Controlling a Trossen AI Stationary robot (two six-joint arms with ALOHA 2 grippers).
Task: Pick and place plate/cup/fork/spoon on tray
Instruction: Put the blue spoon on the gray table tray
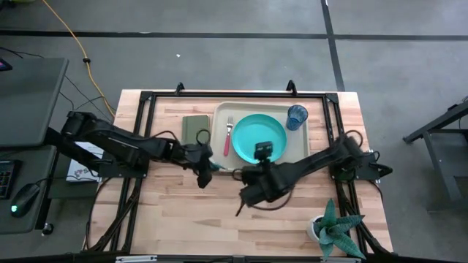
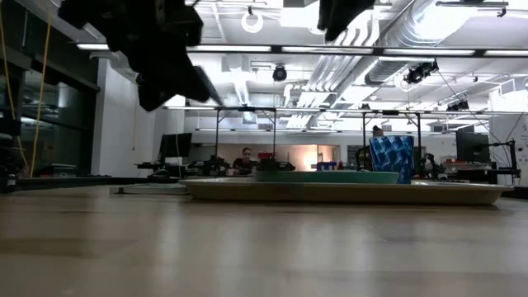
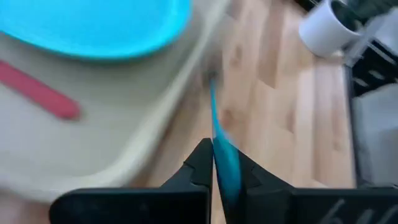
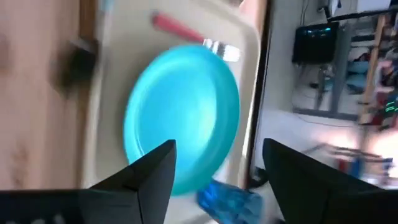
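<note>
Our left gripper [image 1: 204, 174] hangs just past the near left corner of the tray [image 1: 221, 162]. Its fingers are pinched tight on the spoon [image 3: 222, 149], and the light-blue handle sticks straight out ahead of the fingers. We cannot make out the dark bowl end. The tray lies right beside this gripper, on the side away from us and a little to the right. So the spoon only needs a short trip over the raised rim, and we think the left arm is the one to do it.

Past that rim, the fork [image 1: 227, 136] already lies on the tray, with its long side pointing away from us. Next to it sits the plate [image 1: 259, 134], and the cup [image 1: 297, 117] stands in the far right corner.

Our right gripper [image 1: 247, 194] is moving over the near edge of the tray. Its fingers are spread wide and hold nothing.
</note>
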